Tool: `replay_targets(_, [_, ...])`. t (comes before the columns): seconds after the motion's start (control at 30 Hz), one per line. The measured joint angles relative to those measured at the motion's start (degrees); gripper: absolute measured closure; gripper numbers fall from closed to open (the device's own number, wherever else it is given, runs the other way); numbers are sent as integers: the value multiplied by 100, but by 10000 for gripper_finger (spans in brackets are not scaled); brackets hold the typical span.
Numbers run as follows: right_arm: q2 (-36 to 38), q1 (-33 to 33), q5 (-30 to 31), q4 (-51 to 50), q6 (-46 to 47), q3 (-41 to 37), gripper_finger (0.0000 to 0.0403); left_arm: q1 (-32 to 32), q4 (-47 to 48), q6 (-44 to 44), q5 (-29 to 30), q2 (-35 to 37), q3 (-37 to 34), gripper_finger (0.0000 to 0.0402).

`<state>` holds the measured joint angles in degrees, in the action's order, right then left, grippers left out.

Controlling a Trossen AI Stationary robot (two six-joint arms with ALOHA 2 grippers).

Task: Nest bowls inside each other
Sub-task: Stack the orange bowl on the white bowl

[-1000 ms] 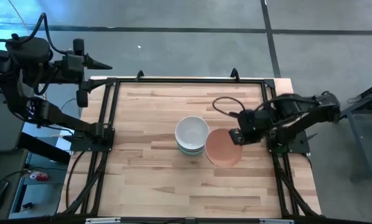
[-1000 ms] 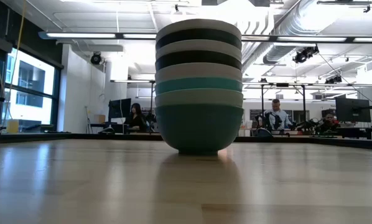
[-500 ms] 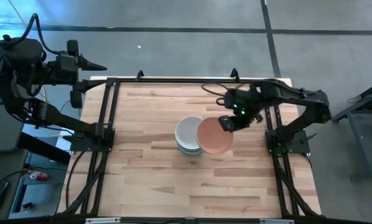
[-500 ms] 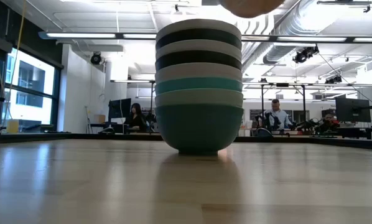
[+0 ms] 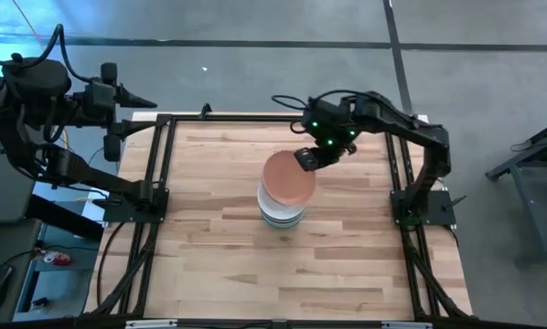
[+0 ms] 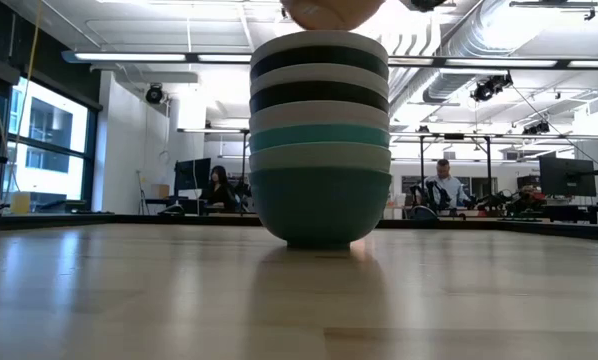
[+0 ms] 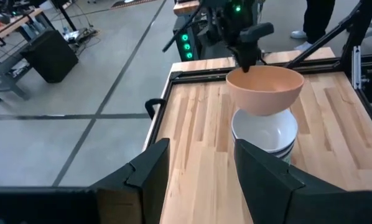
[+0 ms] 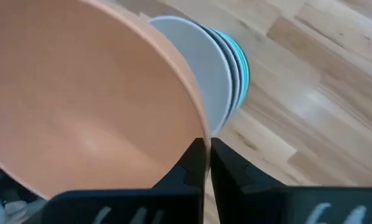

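A stack of nested bowls (image 5: 281,212) (image 6: 319,140) stands on its teal bottom bowl at the table's middle; teal, mint, white and black rims show, with a white bowl (image 7: 265,130) on top. My right gripper (image 5: 306,158) is shut on the salmon-pink bowl (image 5: 287,178) (image 7: 265,89) (image 8: 80,99), which hovers just above the stack. In the low view only the pink bowl's underside (image 6: 324,12) shows at the top edge. My left gripper (image 7: 198,168) is open, parked beyond the table's far-left corner (image 5: 127,96). My right gripper pinches the pink bowl's rim (image 8: 201,140) on its far-right side, one finger (image 8: 186,168) inside the bowl and one finger (image 8: 236,171) outside. The fingers come from above, slanting down. The bowl is lifted clear, roughly upright, just over the stack's top white bowl.
A black frame rail (image 5: 255,119) runs round the wooden table top (image 5: 219,256). Bare wood lies on all sides of the stack. People sit at desks (image 6: 219,190) in the room behind the table.
My right gripper has carried the pink bowl toward the table's left and far side, from the air right of the stack to a place above the stack. The bowl is lifted clear. The stack has not moved.
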<state>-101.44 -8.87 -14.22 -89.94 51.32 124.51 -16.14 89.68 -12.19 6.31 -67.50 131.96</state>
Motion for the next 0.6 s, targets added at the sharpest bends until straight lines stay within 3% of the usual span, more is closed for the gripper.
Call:
replay_targets(0.23, [-304, -91, -134, -12, -235, 28, 403, 0, 31, 66, 5, 206, -151, 234])
replay_targets(0.6, [-638, -87, -124, -8, -238, 23, 403, 0, -375, 153, 47, 926, -1185, 234])
